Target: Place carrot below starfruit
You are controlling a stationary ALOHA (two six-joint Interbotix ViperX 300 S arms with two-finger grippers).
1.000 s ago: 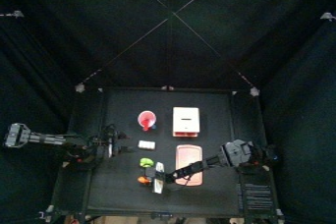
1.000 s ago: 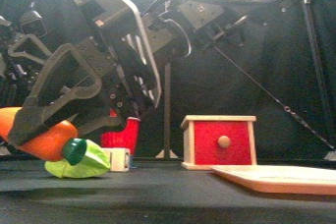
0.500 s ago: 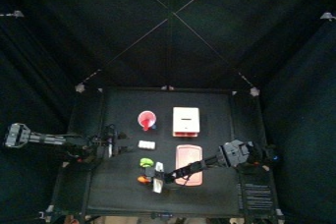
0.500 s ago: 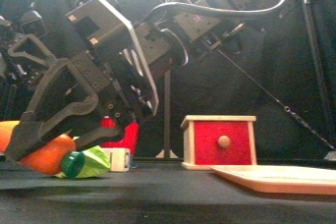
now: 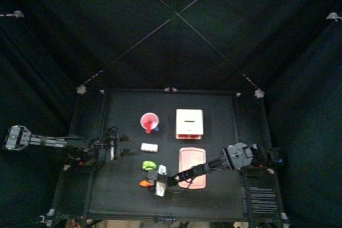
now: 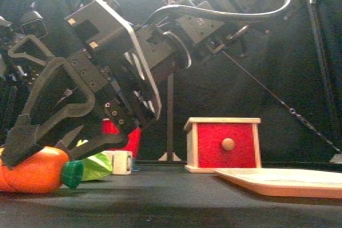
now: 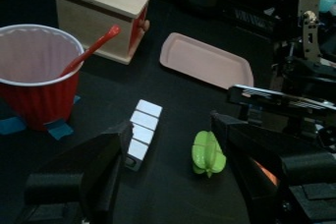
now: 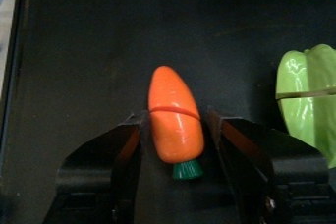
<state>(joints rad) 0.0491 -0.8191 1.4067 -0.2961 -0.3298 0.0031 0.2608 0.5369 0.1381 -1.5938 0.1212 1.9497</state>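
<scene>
The small orange tapered carrot [image 8: 175, 120] is lying on the black bench [image 6: 187, 207], just near-side of the yellow-green ribbed starfruit [image 8: 309, 102]. The right tool [image 8: 175, 135] is straddling it with jaws spread (seemingly letting go); only withdrawal is remaining, I judge.

Overhead view dim, black curtains [image 5: 80, 32] swallow light. Front view: dark arm parts upper left, near carrot [image 6: 34, 170] soft. Wrist views evenly lit, sharp.
</scene>
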